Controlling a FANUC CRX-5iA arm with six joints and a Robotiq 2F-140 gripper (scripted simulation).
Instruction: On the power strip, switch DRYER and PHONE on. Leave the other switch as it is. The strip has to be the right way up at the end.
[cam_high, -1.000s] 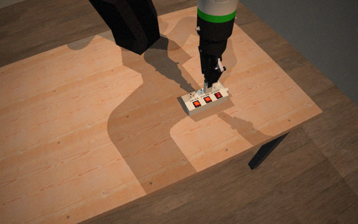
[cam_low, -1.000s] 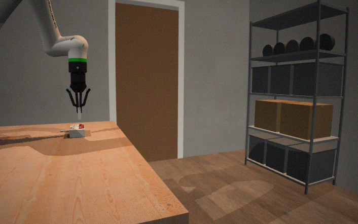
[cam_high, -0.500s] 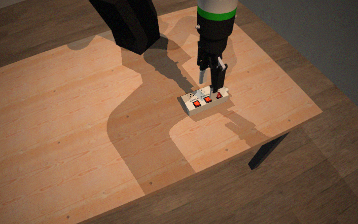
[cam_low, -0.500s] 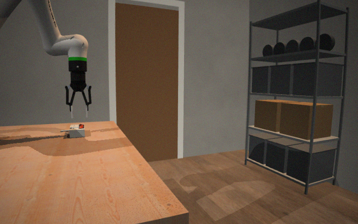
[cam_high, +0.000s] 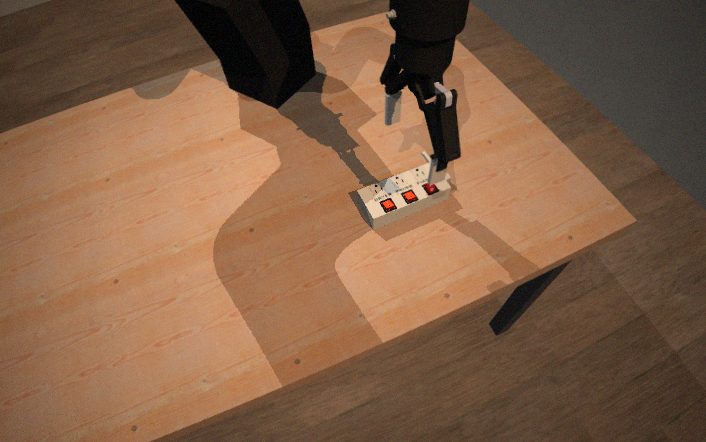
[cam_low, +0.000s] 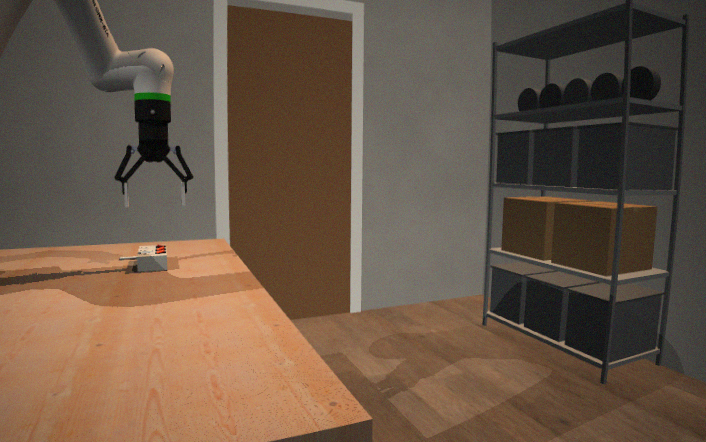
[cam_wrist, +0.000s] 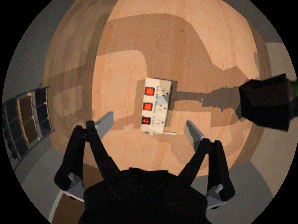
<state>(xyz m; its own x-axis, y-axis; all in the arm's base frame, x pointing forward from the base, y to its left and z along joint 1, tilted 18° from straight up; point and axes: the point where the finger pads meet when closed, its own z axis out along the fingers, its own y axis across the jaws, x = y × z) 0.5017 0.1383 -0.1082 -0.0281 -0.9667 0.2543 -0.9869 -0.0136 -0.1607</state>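
power strip (cam_high: 403, 200) upright on counter (cam_high: 156, 208), frame centre; two brighter switches look on; fingers (cam_low: 183, 196) spread wide, empty; task seems done

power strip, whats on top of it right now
Three red rocker switches sit in a row on the power strip, with sockets behind. Nothing rests on it. In the top view one of the open fingers hides its far end.

1. The table (cam_high: 130, 218) is showing pale, matt wood with visible grain and knots.
2. The power strip (cam_high: 403, 208) is looking like smooth off-white plastic, its switches glossy red.
3. The gripper (cam_low: 153, 195) is appearing matt black with grey fingertips.
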